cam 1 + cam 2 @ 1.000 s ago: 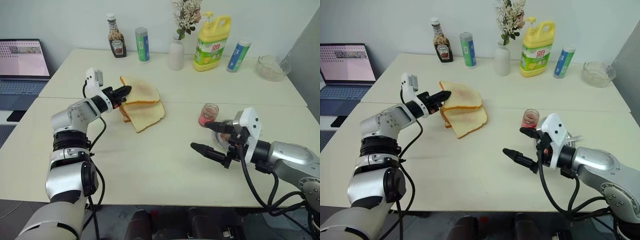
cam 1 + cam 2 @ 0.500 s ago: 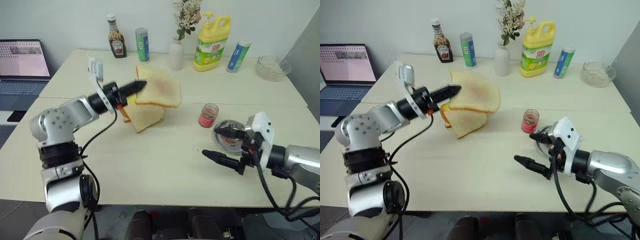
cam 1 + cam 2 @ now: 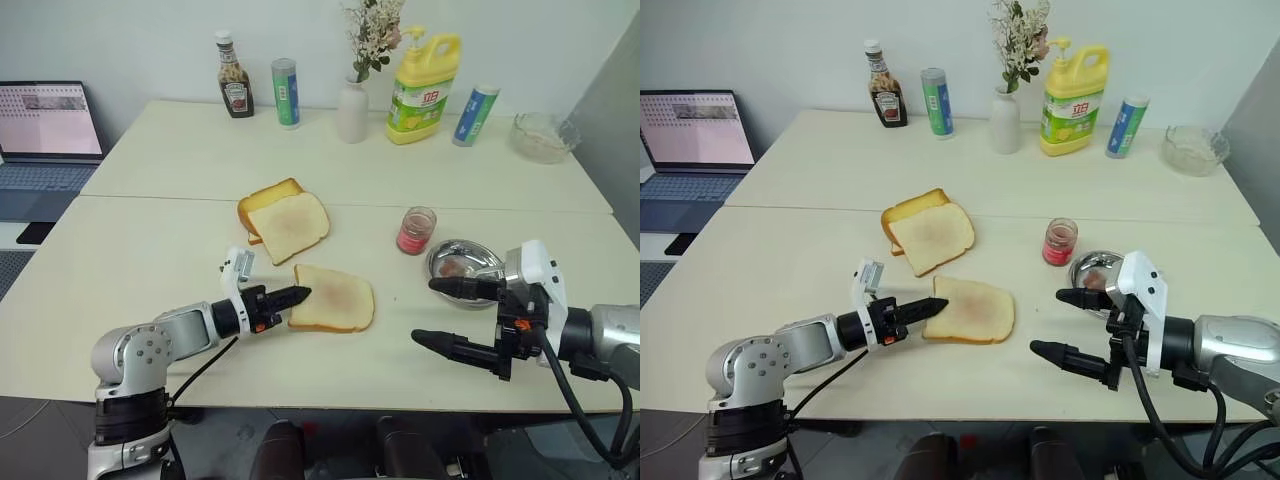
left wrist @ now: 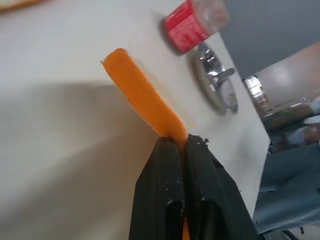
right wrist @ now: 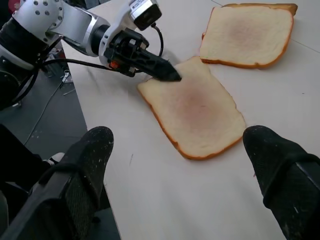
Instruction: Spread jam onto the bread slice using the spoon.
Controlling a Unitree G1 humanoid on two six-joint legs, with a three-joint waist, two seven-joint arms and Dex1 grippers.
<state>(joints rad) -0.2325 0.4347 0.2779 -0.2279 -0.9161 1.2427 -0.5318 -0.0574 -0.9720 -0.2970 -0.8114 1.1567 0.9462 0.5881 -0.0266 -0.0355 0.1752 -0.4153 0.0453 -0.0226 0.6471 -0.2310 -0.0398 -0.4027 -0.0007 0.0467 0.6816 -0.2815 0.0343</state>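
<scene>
The bread slice (image 3: 338, 299) is held just above the table's near centre, its face faintly browned. My left gripper (image 3: 303, 292) is shut on its crust edge at the left side; the left wrist view shows the black fingers (image 4: 167, 165) pinching the orange crust. The jam (image 3: 413, 238) sits in a small glass jar to the right of the slice. Beside the jar stands a round steel dish (image 3: 433, 262) with the spoon (image 4: 218, 76) lying in it. My right gripper (image 3: 441, 313) hovers open, in front of the dish and right of the slice, holding nothing.
Two more bread slices (image 3: 285, 220) are stacked behind the held one. Along the back stand a ketchup bottle (image 3: 233, 88), a can (image 3: 286, 92), a vase (image 3: 352, 108), a yellow detergent bottle (image 3: 424, 88), a blue tube (image 3: 476, 114) and a glass bowl (image 3: 543, 135). A laptop (image 3: 50, 120) sits far left.
My left gripper lifted the top slice off the stack, carried it toward me and is lowering it over the table's near centre. The right gripper drew back a little, still open.
</scene>
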